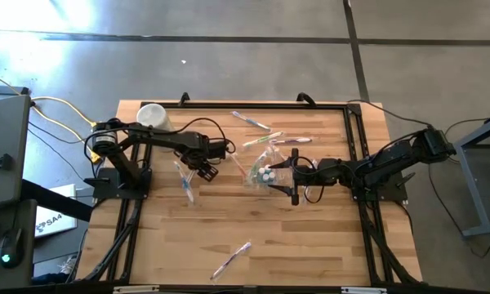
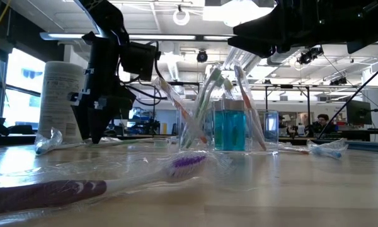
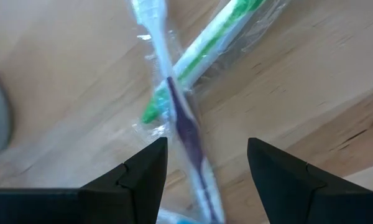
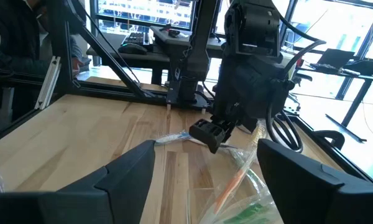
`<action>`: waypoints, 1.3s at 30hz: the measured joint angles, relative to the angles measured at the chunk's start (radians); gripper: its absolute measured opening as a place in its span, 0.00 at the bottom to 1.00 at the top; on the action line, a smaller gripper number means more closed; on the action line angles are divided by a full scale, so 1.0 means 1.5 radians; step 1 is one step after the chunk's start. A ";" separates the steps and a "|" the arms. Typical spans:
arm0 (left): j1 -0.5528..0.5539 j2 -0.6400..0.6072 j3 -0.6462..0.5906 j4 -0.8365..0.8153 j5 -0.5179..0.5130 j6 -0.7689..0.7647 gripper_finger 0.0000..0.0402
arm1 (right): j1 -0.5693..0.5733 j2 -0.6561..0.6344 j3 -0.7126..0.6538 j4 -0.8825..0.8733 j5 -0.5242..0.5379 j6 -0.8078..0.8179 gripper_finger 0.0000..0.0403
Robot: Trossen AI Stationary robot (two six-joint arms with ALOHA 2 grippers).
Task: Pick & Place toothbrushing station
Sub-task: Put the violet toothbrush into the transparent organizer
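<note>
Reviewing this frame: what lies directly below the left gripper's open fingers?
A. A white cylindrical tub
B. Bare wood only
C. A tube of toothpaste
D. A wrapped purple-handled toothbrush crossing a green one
D. In the left wrist view the left gripper stands open above a wrapped purple toothbrush that crosses over a green toothbrush on the wooden table.

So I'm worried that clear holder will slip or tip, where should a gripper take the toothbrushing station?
Probably low on the clear side walls of the toothbrushing station, coming in level from the right gripper's side. It stands upright, and wrapped toothbrushes fan out of its top, so a grip from above looks blocked. A low hold should also tip it less. The left gripper is open over a wrapped purple toothbrush.
</note>
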 joint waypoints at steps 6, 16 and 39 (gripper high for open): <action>0.000 0.000 -0.016 0.017 0.016 -0.007 0.53 | 0.000 0.000 0.000 0.000 0.000 0.000 0.69; 0.000 0.000 -0.017 0.024 0.024 -0.006 0.44 | 0.000 0.000 0.000 0.000 0.000 0.000 0.69; -0.022 -0.006 -0.011 0.035 0.012 0.037 0.00 | 0.000 0.000 0.000 0.000 0.000 0.000 0.69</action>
